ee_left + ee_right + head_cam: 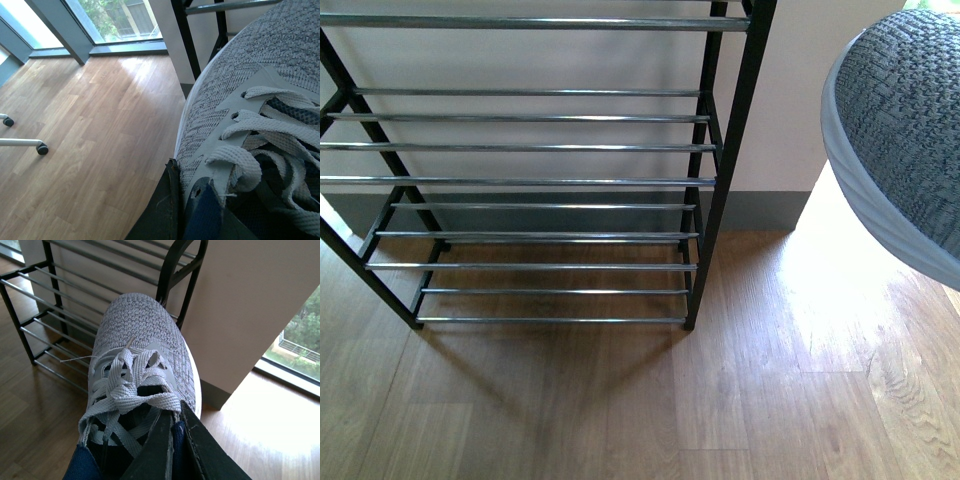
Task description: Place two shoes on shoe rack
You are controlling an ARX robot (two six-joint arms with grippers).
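The shoe rack (540, 180) stands on the wooden floor against the wall, a black frame with tiers of chrome bars, all bare. One grey knit shoe (905, 110) with a white sole hangs very close at the right edge of the front view; no gripper shows there. In the left wrist view my left gripper (182, 185) is shut on the collar of a grey shoe (260, 75), toe towards a black rack post (187, 35). My right gripper (175, 417) is shut on the navy-lined collar of the other shoe (140, 335), held in the air with its toe towards the rack (60, 295).
A beige wall (790, 100) with a grey skirting runs behind and to the right of the rack. Floor-level windows (120, 20) let bright light onto the wooden floor (620, 400). Two chair casters (42, 148) sit at the left wrist view's edge.
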